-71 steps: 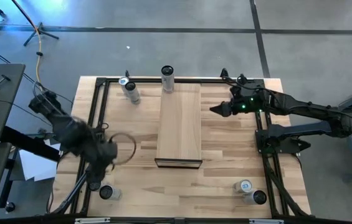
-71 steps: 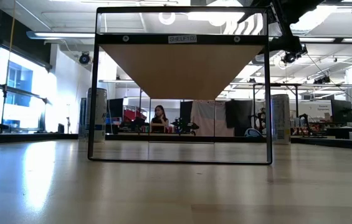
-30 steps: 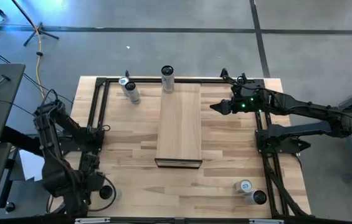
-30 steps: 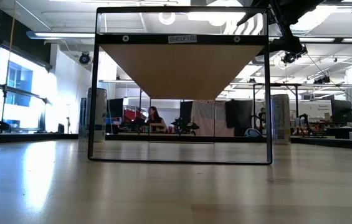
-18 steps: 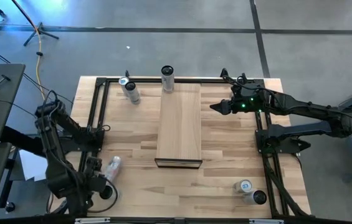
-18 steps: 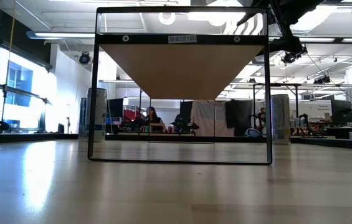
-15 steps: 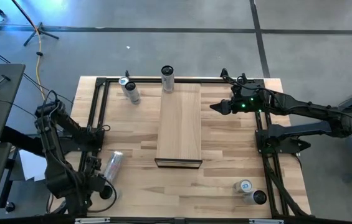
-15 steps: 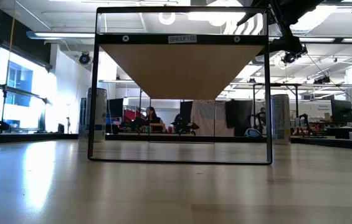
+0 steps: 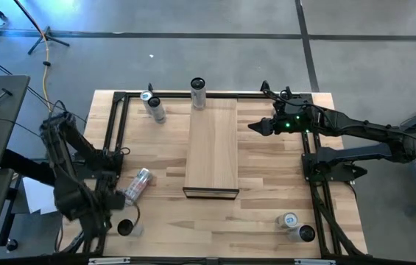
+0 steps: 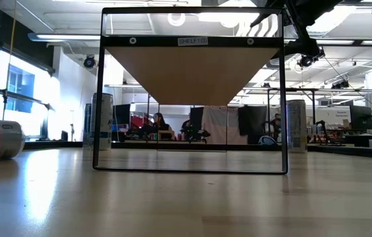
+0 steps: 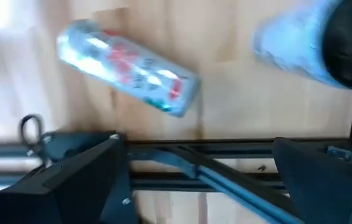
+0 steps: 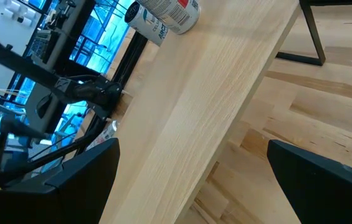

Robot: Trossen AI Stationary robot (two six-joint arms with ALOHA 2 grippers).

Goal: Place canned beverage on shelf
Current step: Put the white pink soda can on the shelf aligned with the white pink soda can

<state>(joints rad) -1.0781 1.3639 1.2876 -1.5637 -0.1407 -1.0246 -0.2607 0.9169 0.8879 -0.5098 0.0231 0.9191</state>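
While your left tool [image 9: 97, 208] hangs wide open and empty at the desk's [image 9: 266, 213] near left edge, the silver-and-red can [image 9: 137, 183] lies on its side just beside it, short of the pale wooden shelf [image 9: 212, 147]; your right tool [image 9: 254, 127], also wide open and empty, waits beside the shelf.

A silver can with red print [image 9: 138, 183] now lies on its side on the bench at about 8 o'clock, just left of the shelf [image 9: 211, 151]; it was not there before. The left arm has pulled back to the bench's left edge.
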